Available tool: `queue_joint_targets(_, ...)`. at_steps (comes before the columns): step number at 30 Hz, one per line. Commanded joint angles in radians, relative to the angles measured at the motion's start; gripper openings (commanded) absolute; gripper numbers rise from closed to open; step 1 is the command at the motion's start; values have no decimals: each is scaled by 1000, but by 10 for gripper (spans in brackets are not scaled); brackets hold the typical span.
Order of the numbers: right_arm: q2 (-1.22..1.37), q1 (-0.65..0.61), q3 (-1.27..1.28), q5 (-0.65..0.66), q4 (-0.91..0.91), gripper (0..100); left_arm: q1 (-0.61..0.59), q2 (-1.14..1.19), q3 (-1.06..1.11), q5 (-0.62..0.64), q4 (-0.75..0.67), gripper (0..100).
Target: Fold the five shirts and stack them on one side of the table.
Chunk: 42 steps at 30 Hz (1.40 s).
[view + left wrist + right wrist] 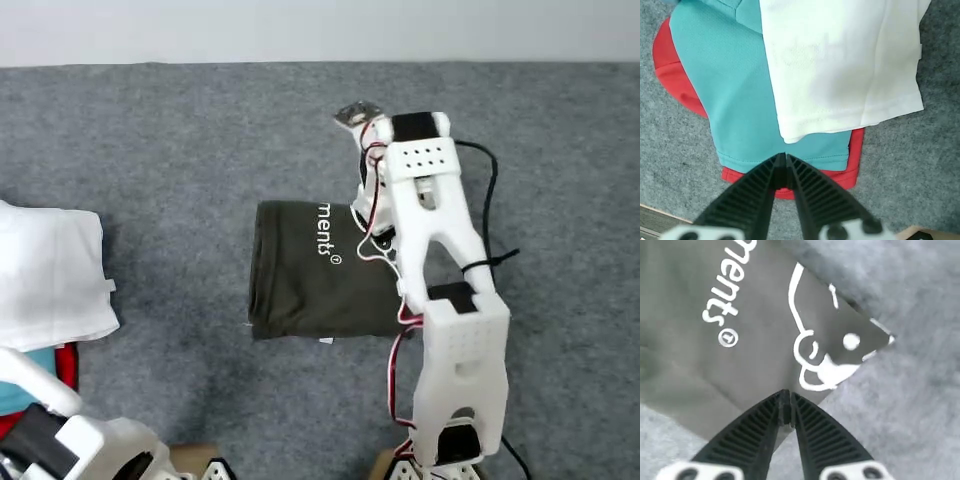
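Dark shirt (310,270): soft, light, limp; probably best pinched at its right edge. Right gripper (785,401) and left gripper (785,161): jaws together.

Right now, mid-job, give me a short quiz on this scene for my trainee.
1. True or false: the white shirt lies on top of the teal shirt.
2. Which is lowest in the stack under the left tool? A the white shirt, B the teal shirt, C the red shirt.
3. Fill in: the right tool, fingers shut, hangs over the ____ shirt.

Key: 1 true. 2 C. 3 dark: the dark shirt at mid-table.
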Motion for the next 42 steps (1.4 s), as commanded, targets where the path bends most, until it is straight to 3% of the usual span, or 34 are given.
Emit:
queue_joint_targets(1, -163, 2, 101, -26, 45, 9, 2, -46, -5, 9, 5, 7)
queue_joint_targets(10, -581, 5, 571, -40, 44, 9, -52, -137, -10, 9, 6, 7)
queue_joint_targets(17, -705, 10, 776, -301, 41, 12, -49, -175, -8, 9, 15, 7)
queue_joint_targets(22, -702, -18, 801, -491, 33, 96, -54, -242, 31, 9, 25, 7)
queue_joint_targets(30, -702, -79, 801, -623, -91, 335, -44, -413, 186, 5, -5, 7)
queue_joint_targets(42, -526, -173, 795, -652, -188, 346, -32, -572, 384, 3, -152, 8)
